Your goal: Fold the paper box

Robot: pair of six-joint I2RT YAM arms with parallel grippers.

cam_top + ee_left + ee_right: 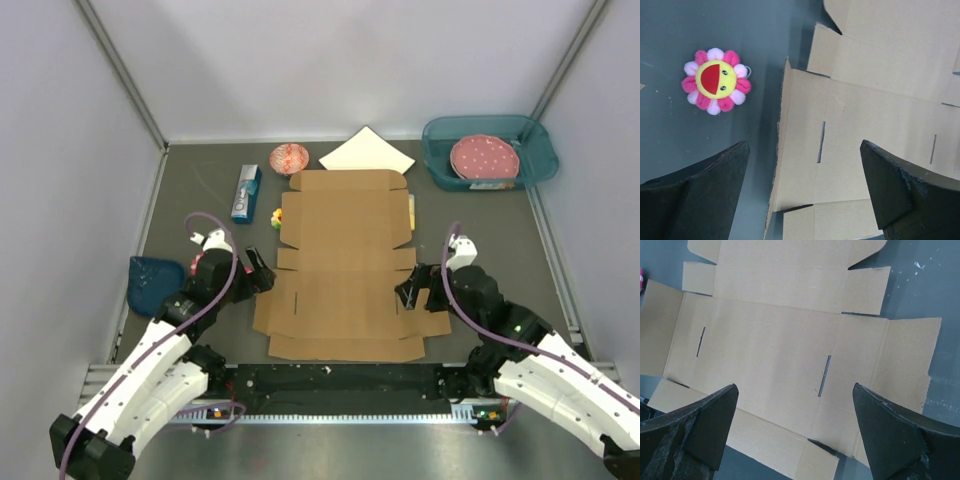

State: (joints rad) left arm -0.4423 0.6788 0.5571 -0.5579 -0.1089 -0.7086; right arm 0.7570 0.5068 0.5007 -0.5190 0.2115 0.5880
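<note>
The paper box (345, 265) lay flat on the worktop (190, 200), long axis running away from the arms. Left hand (262, 272) and right hand (410, 292) flanked its near half, both spread wide, empty, equally close.

Paper box (345, 265) was plain brown. Left claw (262, 273) and right claw (410, 290) were black. Flower toy (716, 81), ahead-left of left claw: pink petals, yellow face, red mouth. Beyond the claws: white sheet (366, 152), red-patterned bowl (289, 158), pink white-dotted plate (484, 158), teal bin (437, 165). Bench (200, 190) dark grey.
</note>
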